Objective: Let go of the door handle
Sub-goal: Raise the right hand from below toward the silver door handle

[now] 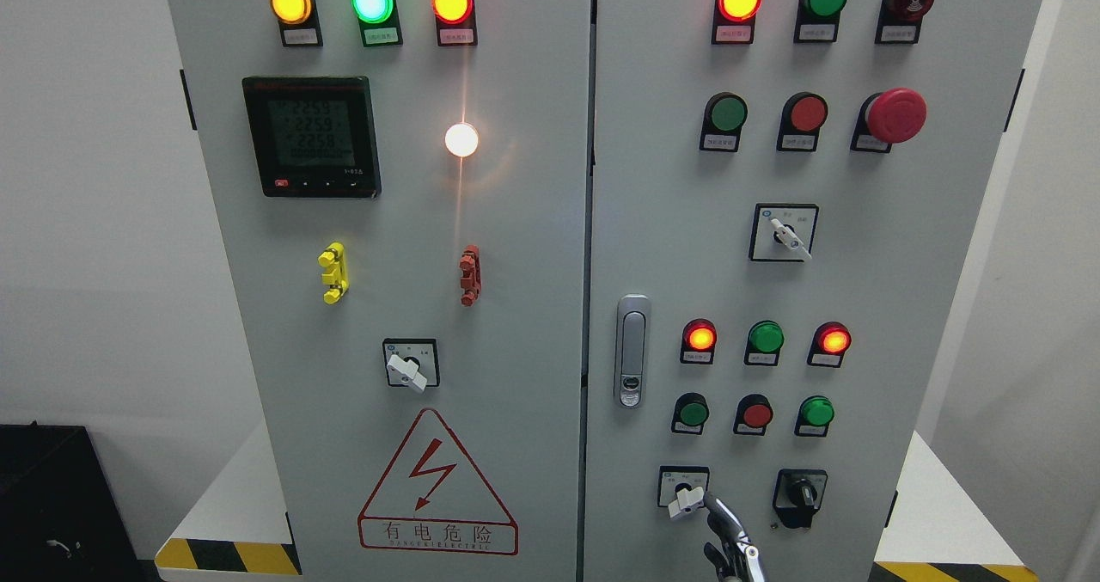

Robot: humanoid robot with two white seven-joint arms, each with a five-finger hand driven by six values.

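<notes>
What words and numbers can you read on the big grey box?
"2259", "2259", "2258": on the black meter screen.
"有电危险": on the red lightning warning sign; the tiny line under it is too blurred.
Small labels under the lights, buttons and switches: too small to read.

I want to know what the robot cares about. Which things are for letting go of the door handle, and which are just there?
For the job: door handle; hand, low on the right door.

Just there: red mushroom button; meter screen; warning triangle; lit lamps.
</notes>
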